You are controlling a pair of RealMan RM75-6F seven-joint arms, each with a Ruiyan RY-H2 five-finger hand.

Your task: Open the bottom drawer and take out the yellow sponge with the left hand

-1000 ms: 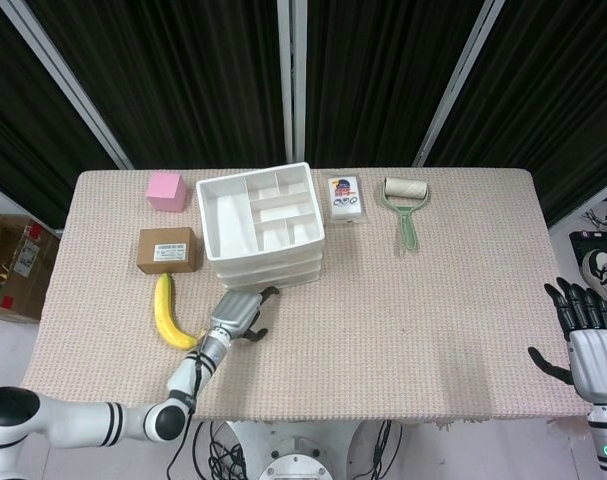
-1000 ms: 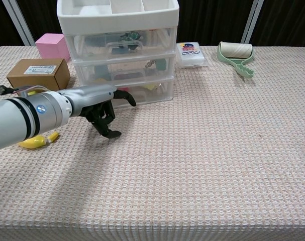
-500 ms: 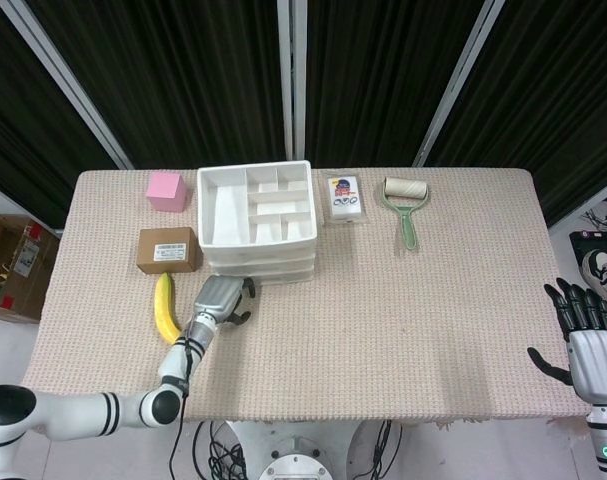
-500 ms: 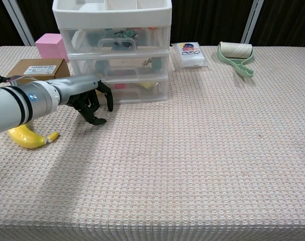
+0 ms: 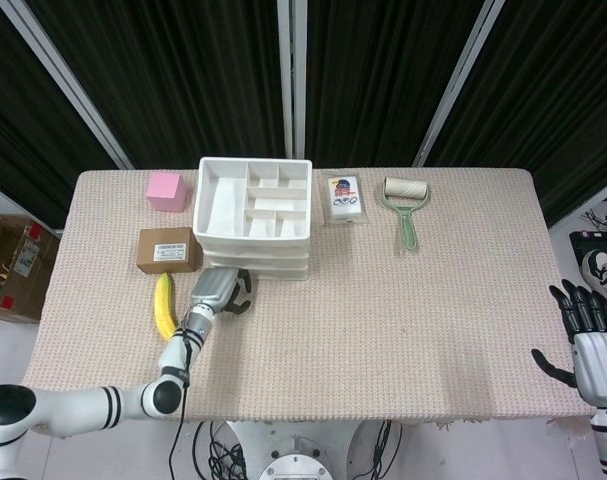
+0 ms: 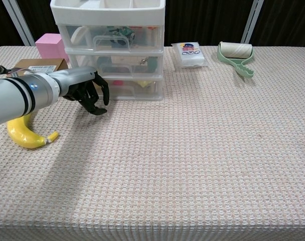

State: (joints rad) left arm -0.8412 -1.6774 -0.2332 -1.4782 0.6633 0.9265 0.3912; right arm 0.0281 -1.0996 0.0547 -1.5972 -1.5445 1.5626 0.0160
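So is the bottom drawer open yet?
No, the bottom drawer is shut: its front sits flush with the drawers above. The left hand is at its front, fingers curled.

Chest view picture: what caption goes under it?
Robot's left hand reaches for the closed bottom drawer, beside a banana.

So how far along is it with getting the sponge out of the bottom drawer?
Nothing is done yet: the bottom drawer is closed, something yellow showing inside. The left hand is at its front left corner, holding nothing. Opening the drawer and taking out the sponge remain. The right hand waits off the table.
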